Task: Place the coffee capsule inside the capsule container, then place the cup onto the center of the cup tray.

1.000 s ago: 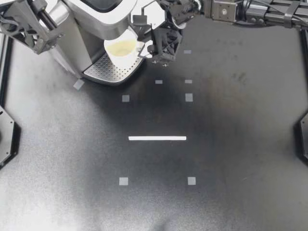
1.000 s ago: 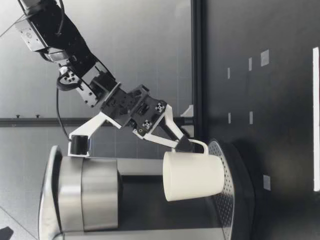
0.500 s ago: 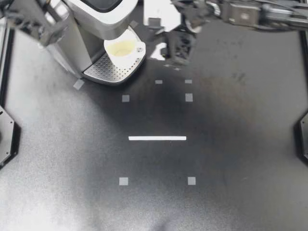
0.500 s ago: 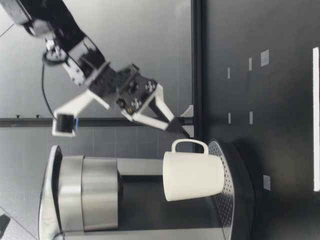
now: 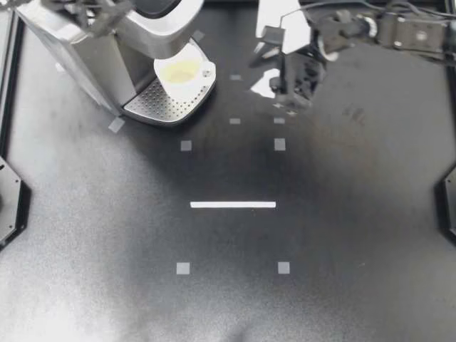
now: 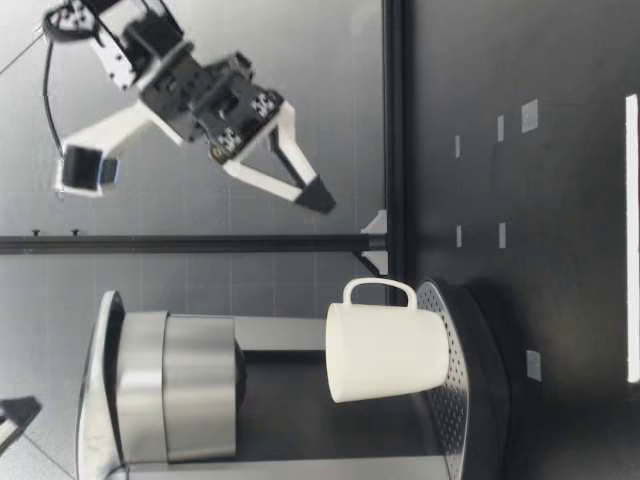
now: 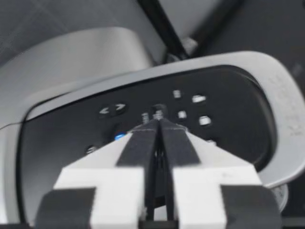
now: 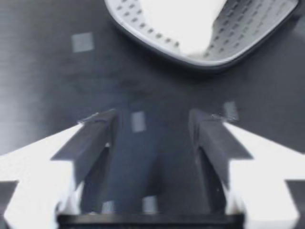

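Standing cup (image 5: 184, 73) apart from right claw (image 5: 286, 100)

Coffee machine (image 5: 107, 60), tape marks (image 5: 233, 204) on black table (image 5: 356, 235)

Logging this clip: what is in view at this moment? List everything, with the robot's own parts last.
coffee machine: one, silver and black, far left corner of the table
cup tray: one, silver and perforated, at the machine's base
cup: one, white, upright on the cup tray under the machine's head
tape squares: several, grey, scattered over the middle of the table
tape strip: one, white, mid-table
table: one, black
left gripper: one, black and white, shut, over the machine's button panel
right gripper: one, black and white, open and holding nothing, above the table beside the machine
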Controlling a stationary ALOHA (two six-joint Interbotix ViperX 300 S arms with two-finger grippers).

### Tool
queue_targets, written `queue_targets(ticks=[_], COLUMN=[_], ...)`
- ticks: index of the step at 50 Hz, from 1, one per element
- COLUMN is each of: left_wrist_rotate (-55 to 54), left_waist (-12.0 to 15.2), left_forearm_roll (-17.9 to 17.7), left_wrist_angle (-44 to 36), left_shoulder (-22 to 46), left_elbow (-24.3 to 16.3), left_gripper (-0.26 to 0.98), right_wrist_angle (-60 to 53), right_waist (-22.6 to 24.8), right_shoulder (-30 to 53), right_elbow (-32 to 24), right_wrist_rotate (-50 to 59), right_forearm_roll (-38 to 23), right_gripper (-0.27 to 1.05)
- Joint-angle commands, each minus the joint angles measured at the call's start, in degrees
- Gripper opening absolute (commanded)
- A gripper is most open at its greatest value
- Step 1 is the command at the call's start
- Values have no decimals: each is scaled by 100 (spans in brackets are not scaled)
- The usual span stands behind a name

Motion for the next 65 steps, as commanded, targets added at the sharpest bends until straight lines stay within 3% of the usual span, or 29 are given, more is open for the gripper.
queue_targets(ticks=[1, 5, 10, 24, 51, 65], left_wrist_rotate=[255, 527, 624, 650, 659, 598], left_waist=[176, 325, 448, 650, 668, 773], left_forearm_roll=[-387, -747, -870, -879, -879, -888], left_wrist_angle=[62, 62, 62, 35, 79, 79], left_shoulder=[35, 114, 141, 290, 448, 448], left_elbow=[-352, -466, -519, -466, -360, -79], left_gripper=[7, 7, 7, 7, 7, 7], right_wrist_angle=[-35, -44, -44, -334, -369, -352], right_waist=[9, 9, 18, 18, 18, 18], right_shoulder=[-352, -545, -756, -1037, -976, -976], right_elbow=[44, 202, 404, 773, 773, 765], right_wrist_rotate=[-18, -9, -35, -53, -70, -62], right_forearm_roll=[141, 272, 475, 562, 562, 562], right_gripper=[53, 50, 45, 39, 39, 39])
